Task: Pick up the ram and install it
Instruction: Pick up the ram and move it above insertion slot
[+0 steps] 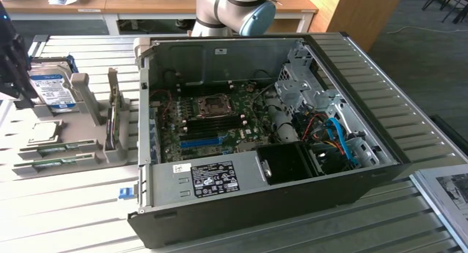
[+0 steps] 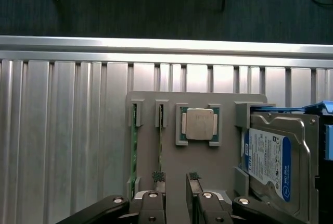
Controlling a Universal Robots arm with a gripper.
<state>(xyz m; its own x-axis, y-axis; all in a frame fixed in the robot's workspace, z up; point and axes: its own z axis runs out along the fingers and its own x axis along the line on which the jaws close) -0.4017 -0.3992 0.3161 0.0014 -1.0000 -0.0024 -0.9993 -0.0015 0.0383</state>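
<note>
The gripper (image 2: 176,178), fingers spread, hung near the ram (image 2: 161,143), which stood on edge in its grey holder (image 2: 148,148) for easy pinching.

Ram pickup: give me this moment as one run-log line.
pincer: open, empty | position: over grey holder | nearest: ram, standing in its slot | ram: not yet grasped

In the wrist view my gripper (image 2: 176,176) is cut off by the frame just behind its finger joints. One pad (image 2: 158,176) covers an end of the ram (image 2: 160,140), which sits edge-on in the grey holder (image 2: 174,156), so I can't read its chips. The hard drive (image 2: 273,166) at the holder's side edge runs out of frame.
</note>
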